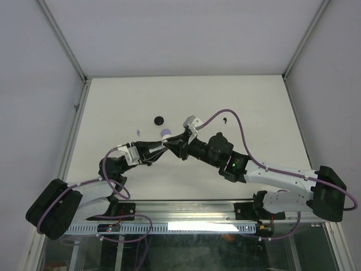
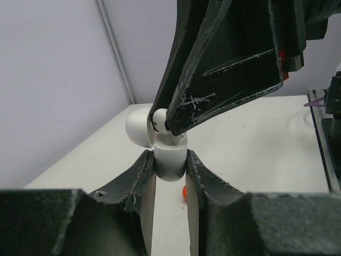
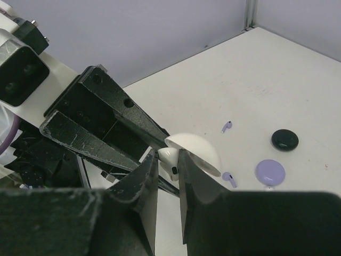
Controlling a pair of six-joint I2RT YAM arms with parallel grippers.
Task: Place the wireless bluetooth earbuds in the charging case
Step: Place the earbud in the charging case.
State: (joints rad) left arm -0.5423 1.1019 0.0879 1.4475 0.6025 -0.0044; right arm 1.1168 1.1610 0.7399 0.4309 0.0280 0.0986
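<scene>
My left gripper (image 2: 170, 156) is shut on the base of a white charging case (image 2: 170, 165), held upright above the table with its round lid (image 2: 137, 124) flipped open behind. From above, my right gripper (image 3: 168, 159) is shut on a white earbud (image 3: 172, 162), and that earbud (image 2: 159, 120) sits right at the case's open mouth. The two grippers meet tip to tip in the top view, left gripper (image 1: 160, 150) against right gripper (image 1: 175, 145). Two purple earbuds (image 3: 227, 126) (image 3: 230, 178) lie loose on the table beyond the case lid (image 3: 197, 152).
A purple round case (image 3: 270, 172) and a black round case (image 3: 284, 140) rest on the table past the grippers. A small red-orange thing (image 2: 184, 193) lies under the left fingers, half hidden. A small dark speck (image 1: 225, 119) lies to the right.
</scene>
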